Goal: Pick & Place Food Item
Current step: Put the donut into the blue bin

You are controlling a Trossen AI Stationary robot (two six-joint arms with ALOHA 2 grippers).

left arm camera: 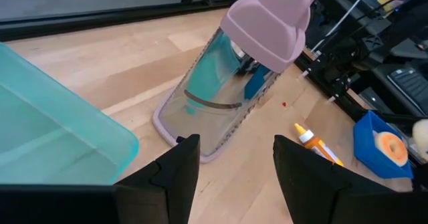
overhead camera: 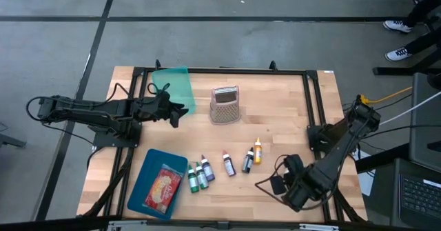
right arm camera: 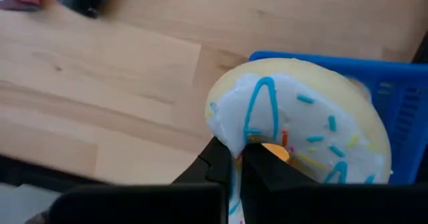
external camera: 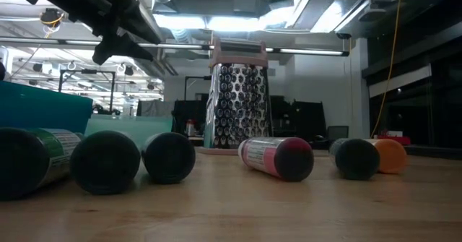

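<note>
Iced donut (right arm camera: 301,127) clamped in right claw (right arm camera: 237,158), poised over counter (right arm camera: 100,70); blue bin (right arm camera: 394,97) just behind. Left claw (left arm camera: 231,158) held apart, empty, far.

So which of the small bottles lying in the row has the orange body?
The orange bottle at the right end of the row, nearest the right arm. Its body is orange with a pale tip; the others beside it are green, pink-red or dark.
</note>
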